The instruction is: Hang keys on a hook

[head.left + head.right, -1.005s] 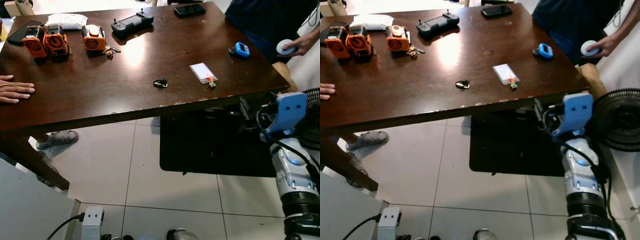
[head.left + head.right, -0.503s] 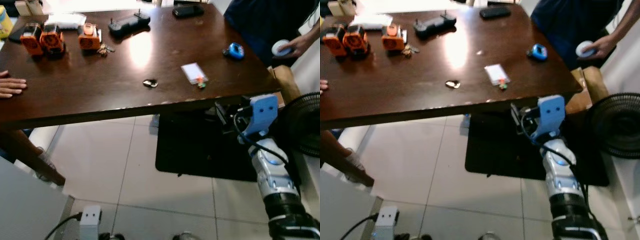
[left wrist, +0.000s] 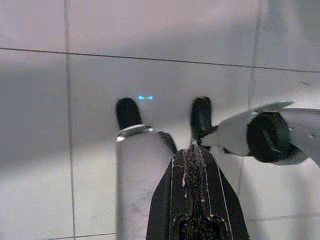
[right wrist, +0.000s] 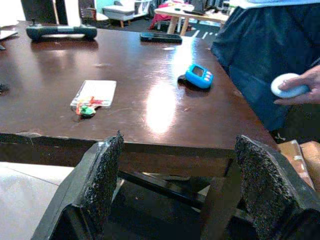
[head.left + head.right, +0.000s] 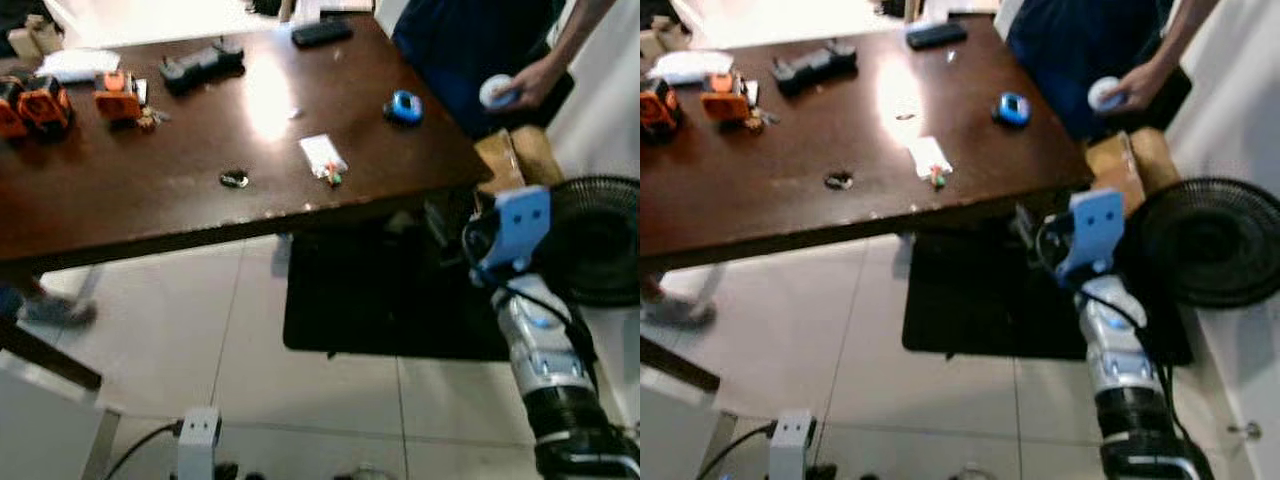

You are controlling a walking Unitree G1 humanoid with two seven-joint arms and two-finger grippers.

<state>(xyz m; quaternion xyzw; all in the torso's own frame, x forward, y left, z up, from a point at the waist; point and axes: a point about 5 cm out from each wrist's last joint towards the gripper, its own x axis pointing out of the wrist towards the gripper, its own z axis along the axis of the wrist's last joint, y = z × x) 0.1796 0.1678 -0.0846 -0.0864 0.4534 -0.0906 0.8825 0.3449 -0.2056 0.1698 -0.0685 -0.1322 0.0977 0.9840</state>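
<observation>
A small bunch of keys (image 5: 152, 118) lies on the dark wooden table (image 5: 180, 200), beside an orange device (image 5: 118, 98) at the far left. A small dark fob (image 5: 234, 179) rests nearer the front edge, with a white card carrying a green and red tag (image 5: 322, 157) to its right. My right gripper (image 4: 179, 141) is open and empty, held just above the table's front right edge, facing the tabletop. Its arm with a blue wrist mount (image 5: 512, 225) rises at the right. My left gripper (image 3: 192, 150) hangs shut over the tiled floor.
A person in dark blue stands at the table's right corner, their hand holding a white round object (image 5: 497, 90). A blue device (image 5: 403, 106), a black controller (image 5: 200, 62) and a phone (image 5: 322, 32) lie on the table. A black fan (image 5: 600, 240) stands right, a dark mat (image 5: 380, 300) lies underneath.
The camera has swung right, so the table has slid left and the hand resting at its left edge has left the picture. My right arm has shifted sideways by the table edge.
</observation>
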